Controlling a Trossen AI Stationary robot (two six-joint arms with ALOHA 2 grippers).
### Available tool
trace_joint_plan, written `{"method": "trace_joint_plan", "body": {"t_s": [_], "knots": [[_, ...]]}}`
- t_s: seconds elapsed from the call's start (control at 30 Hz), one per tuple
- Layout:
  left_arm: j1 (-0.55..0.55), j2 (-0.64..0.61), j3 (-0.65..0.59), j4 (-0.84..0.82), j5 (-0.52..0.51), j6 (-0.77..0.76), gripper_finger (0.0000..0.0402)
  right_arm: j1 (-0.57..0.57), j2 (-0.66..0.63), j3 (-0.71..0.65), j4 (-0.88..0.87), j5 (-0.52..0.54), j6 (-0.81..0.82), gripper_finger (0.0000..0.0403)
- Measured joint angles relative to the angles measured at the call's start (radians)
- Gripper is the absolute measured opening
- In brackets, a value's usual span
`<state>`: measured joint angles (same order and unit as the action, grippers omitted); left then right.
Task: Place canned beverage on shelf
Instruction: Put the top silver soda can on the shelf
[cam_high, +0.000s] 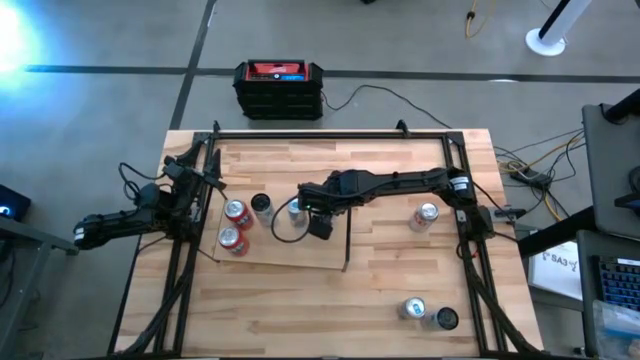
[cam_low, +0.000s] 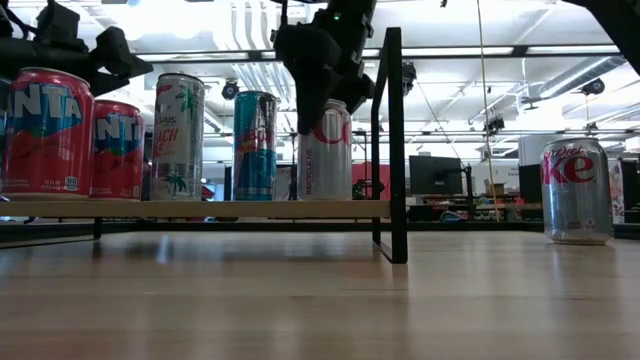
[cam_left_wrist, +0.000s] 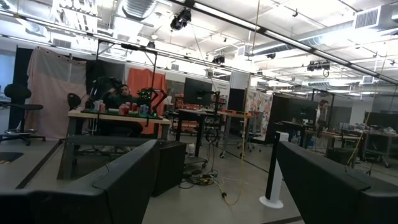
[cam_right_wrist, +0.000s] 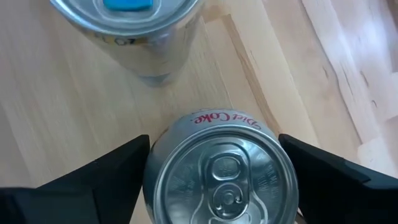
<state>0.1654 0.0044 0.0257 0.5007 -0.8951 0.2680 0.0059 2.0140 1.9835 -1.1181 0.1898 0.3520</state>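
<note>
The shelf (cam_high: 300, 250) is a pale board with a black upright bar (cam_low: 395, 140) at its right end. On it, upright on their bases, stand two red cans (cam_low: 45, 130), a white can (cam_low: 178, 135), a blue can (cam_low: 255, 145) and a silver Diet Coke can (cam_low: 325, 160). My right gripper (cam_high: 312, 220) is directly above the Diet Coke can and shut on it; the can's top shows in the right wrist view (cam_right_wrist: 224, 174). My left gripper (cam_high: 185, 170) waits open and empty at the table's left edge. My right gripper holds the Diet Coke can by its upper side wall (cam_right_wrist: 152, 162), pinched between the two fingers (cam_right_wrist: 93, 180), one on each side just below the rim. The fingers come from above, pointing down. The can stands upright with its base on the shelf board (cam_low: 200, 208).
The blue can (cam_right_wrist: 134, 31) stands close beside the held can on its left side. Another Diet Coke can (cam_high: 424, 216) stands on the table to the right, and two more cans (cam_high: 412, 309) near the front right. A black box (cam_high: 279, 88) sits behind the far edge.
</note>
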Motion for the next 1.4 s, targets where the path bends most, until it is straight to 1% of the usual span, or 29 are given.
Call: {"method": "trace_joint_plan", "body": {"t_s": [0.23,0.57,0.73,0.9,1.0,1.23,1.4], "knots": [[0.000,0.000,0.000,0.000,0.000,0.000,0.0311,0.000,0.000,0.000,0.009,0.023,0.073,0.0338],[0.000,0.000,0.000,0.000,0.000,0.000,0.0311,0.000,0.000,0.000,0.001,0.073,0.329,0.0358],[0.000,0.000,0.000,0.000,0.000,0.000,0.0311,0.000,0.000,0.002,-0.005,0.078,0.419,0.0359],[0.000,0.000,0.000,0.000,0.000,0.000,0.0311,0.000,-0.001,0.003,-0.013,0.079,0.459,0.0359],[0.000,0.000,0.000,0.000,0.000,0.000,0.0311,0.003,-0.001,0.003,-0.027,0.074,0.460,0.0348],[0.000,0.000,0.000,0.000,0.000,0.000,0.0311,0.003,-0.001,0.003,-0.031,0.063,0.462,0.0291],[0.000,0.000,0.000,0.000,0.000,0.000,0.0311,0.003,-0.001,0.003,-0.028,0.065,0.493,0.0286]]}}
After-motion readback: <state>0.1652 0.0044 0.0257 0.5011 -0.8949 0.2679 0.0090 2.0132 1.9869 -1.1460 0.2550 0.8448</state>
